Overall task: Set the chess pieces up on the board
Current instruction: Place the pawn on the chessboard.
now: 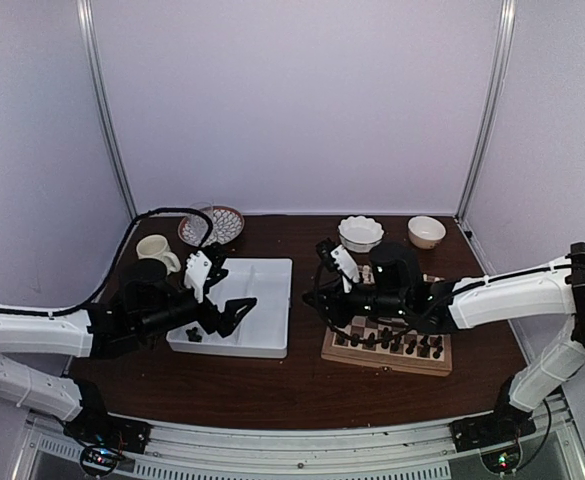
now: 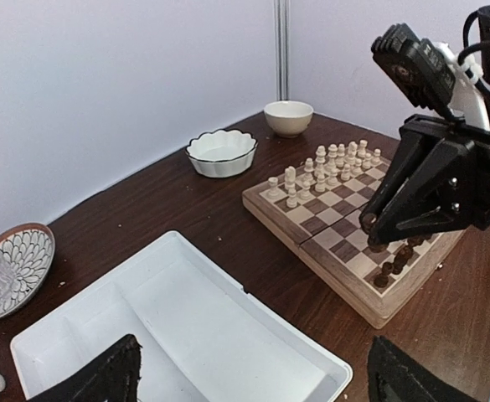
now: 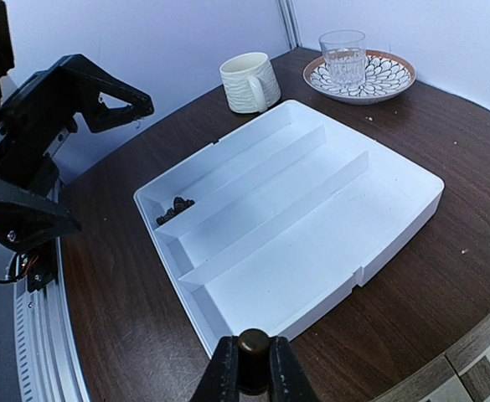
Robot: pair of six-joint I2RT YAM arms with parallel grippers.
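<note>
Right wrist cam shows my right hand (image 3: pixel 254 373) clamped on one dark piece (image 3: pixel 254 350), hovering just off the white tray's (image 3: pixel 312 209) edge. The top view hides that piece completely. A few dark chess pieces (image 3: pixel 174 208) sit in the tray's narrow side slot. My left hand (image 1: pixel 222 292) is spread wide above the tray. Left wrist cam gives the best look at the board (image 2: pixel 345 295): cream men (image 2: pixel 328 167) on the far side, dark ones near.

No readable words, numbers or logos: none on the tray (image 2: pixel 228 318) below my left gripper (image 2: pixel 255 373), none on the board (image 2: pixel 337 289) by my right gripper (image 3: pixel 254 373).
</note>
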